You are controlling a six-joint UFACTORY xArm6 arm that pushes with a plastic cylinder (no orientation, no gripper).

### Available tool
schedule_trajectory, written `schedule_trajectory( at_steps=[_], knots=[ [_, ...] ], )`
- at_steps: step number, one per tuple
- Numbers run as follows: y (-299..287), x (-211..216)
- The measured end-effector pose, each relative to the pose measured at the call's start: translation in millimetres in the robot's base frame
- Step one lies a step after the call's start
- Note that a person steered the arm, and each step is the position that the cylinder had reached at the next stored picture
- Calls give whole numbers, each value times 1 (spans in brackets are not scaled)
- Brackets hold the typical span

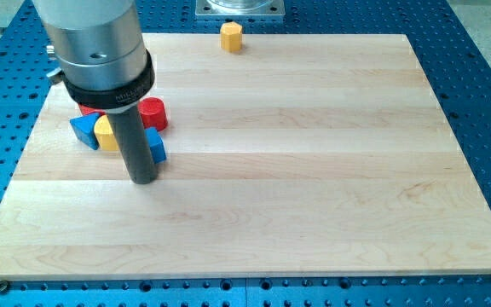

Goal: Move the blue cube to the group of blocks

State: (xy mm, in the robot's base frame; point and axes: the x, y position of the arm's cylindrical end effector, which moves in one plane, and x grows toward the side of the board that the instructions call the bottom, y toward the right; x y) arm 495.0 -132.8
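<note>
No writing or brand marks are legible anywhere. The pale, grained wooden board (314,170) lies on a blue perforated metal table (484,68). My tip (144,180) — the blunt end of a straight dark rod under a ribbed silver cylinder — grips nothing and touches the blue cube (156,147) on the cube's near side. That cube sits just beside the cluster: a red cylinder (153,112), a yellow block (105,133), a blue triangular block (83,129). A yellow hexagonal block (231,37) stands well apart — at the view's top.

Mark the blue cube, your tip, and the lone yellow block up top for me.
blue cube (158,148): camera view, on its visible right face beside the rod.
my tip (143,181): camera view, the rod's very bottom end.
yellow block (231,37): camera view, middle of its front side.
</note>
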Motion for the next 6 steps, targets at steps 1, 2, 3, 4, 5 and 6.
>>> schedule_trajectory(
  at_steps=[1,2,3,4,5,6],
  knots=[
    [0,-3],
    [2,-3],
    [23,-7],
    [22,-21],
    [20,-29],
    [23,-29]
  ],
)
